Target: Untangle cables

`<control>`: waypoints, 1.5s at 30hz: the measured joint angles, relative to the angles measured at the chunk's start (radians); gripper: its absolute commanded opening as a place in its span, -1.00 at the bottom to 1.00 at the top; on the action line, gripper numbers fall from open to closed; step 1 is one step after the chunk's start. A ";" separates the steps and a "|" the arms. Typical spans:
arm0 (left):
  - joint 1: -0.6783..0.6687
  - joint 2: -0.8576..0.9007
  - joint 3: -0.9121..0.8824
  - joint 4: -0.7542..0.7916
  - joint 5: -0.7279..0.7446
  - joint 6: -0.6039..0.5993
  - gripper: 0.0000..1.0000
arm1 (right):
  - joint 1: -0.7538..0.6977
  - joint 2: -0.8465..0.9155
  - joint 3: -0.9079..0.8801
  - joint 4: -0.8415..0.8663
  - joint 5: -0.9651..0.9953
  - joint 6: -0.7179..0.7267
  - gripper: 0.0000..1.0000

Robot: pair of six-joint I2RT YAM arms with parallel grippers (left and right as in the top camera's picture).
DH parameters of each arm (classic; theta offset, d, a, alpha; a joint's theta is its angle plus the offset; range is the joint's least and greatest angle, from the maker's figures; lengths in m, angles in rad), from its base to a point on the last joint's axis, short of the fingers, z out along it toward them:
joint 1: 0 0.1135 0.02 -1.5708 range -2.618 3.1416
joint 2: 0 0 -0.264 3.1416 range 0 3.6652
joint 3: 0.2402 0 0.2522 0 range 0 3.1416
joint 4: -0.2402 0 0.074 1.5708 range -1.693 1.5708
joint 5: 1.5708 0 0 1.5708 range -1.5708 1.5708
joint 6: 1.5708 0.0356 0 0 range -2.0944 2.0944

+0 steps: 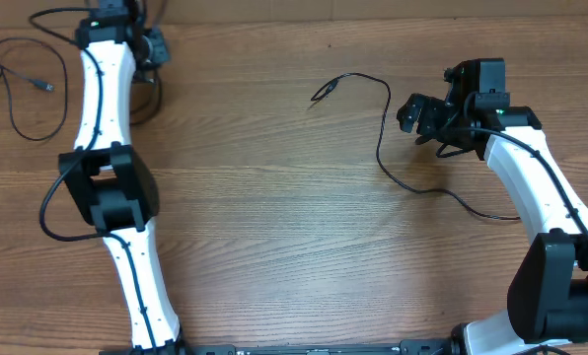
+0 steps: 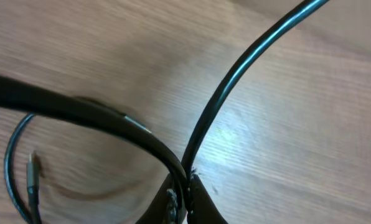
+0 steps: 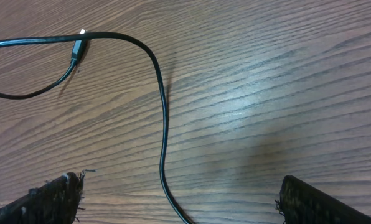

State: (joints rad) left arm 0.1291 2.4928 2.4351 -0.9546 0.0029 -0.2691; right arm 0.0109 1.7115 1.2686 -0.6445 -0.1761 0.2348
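The left gripper (image 2: 185, 194) is pinched tight on a black cable (image 2: 235, 81) at its very tips, where a pull could let it slip, while the right gripper (image 3: 182, 202) gapes wide over a second cable (image 3: 163, 106) lying just ahead between its fingers; no writing is readable.

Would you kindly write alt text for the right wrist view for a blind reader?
A thin black cable snakes down a wooden table, its plug end at upper left; the right gripper hangs open above it, holding nothing.
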 measured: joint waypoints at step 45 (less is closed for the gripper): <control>0.048 -0.418 0.007 -0.354 0.014 -0.192 0.99 | 0.000 0.000 0.000 0.000 0.000 0.000 1.00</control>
State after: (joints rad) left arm 0.1768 2.0747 2.4424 -1.3087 0.0174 -0.4606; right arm 0.0109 1.7115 1.2686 -0.6445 -0.1761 0.2348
